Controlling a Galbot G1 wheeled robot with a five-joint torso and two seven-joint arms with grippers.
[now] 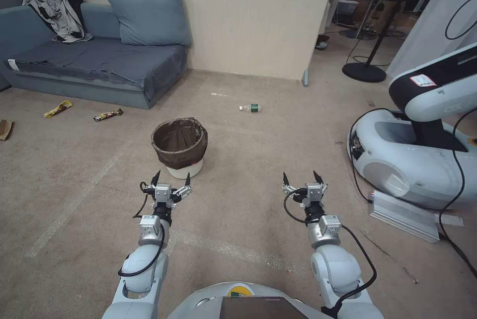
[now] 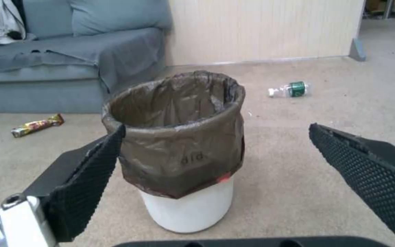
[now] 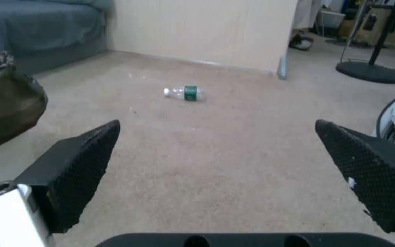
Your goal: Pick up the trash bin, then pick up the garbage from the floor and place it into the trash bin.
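Left gripper [image 1: 172, 179], its two black fingers with diamond-textured pads [image 2: 92, 178] spread wide and holding nothing, hovers above the carpet just short of the trash bin [image 1: 180, 146], with the bin framed between its fingertips in the left wrist view. Right gripper [image 1: 303, 179], likewise spread wide and empty, is held level with the left one over bare carpet, well apart from the bin.

One trash bin: a small round white plastic bin [image 2: 189, 209], upright on the floor, lined with a crinkled brown-black bag [image 2: 179, 116] folded over the rim and hanging down most of the wall, so that the smooth white base alone is exposed; its inside appears empty.

Garbage counted on the floor: one clear plastic bottle with a green label [image 1: 251, 108], lying on its side beyond the bin and near the beige panelled partition wall [image 1: 238, 16]; two elongated yellow snack wrappers [image 1: 108, 115], [image 1: 57, 108], both flat on the carpet in front of the sofa; one brown paper scrap [image 1: 5, 129] at the far left edge.

Surroundings: one blue-grey fabric sofa [image 1: 99, 65] bearing one cushion [image 1: 149, 16] and a heap of grey clothing [image 1: 57, 13]; short-pile beige carpet [image 1: 258, 150]; one white second robot [image 1: 422, 135] with a rounded base at the right.
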